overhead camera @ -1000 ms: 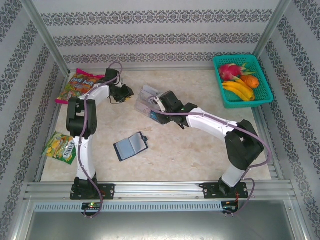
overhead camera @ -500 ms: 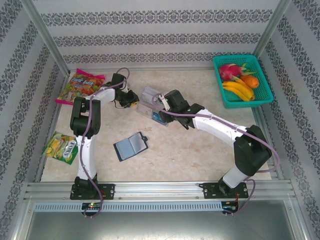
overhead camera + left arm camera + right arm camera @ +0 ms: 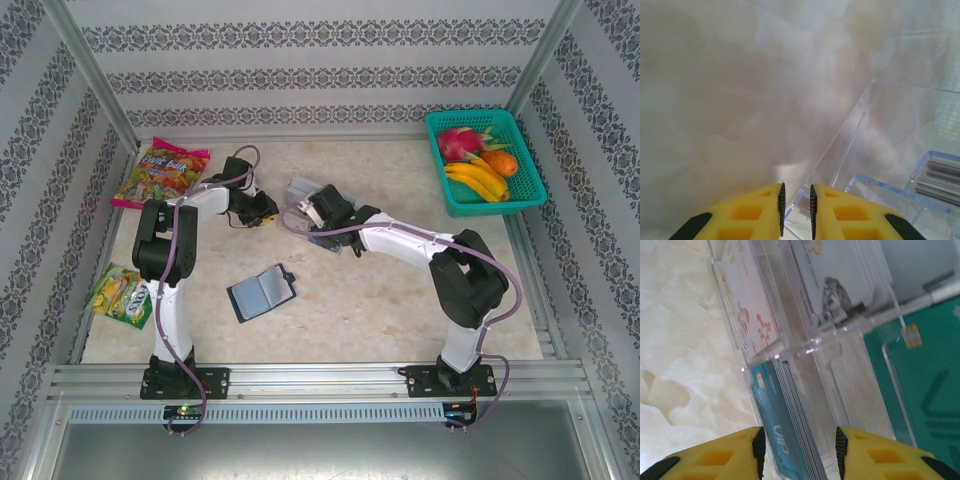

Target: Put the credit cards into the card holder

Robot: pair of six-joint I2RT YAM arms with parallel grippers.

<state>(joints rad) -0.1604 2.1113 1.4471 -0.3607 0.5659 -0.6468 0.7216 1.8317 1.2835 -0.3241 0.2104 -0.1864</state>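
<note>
The clear tray [image 3: 297,190], toward the counter's [image 3: 400,300] back, is hemmed in: left pincer [image 3: 796,195] at its left wall, right pincer [image 3: 799,442] over its compartments. The near right lies bare. The card holder [image 3: 262,292] blocks near centre, a basket [image 3: 437,150] the back right corner, snack bags [image 3: 160,172] the left edge.

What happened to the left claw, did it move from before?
Yes. The left gripper has moved right, away from the candy bag and up to the clear tray, whose wall it now sits beside.
</note>
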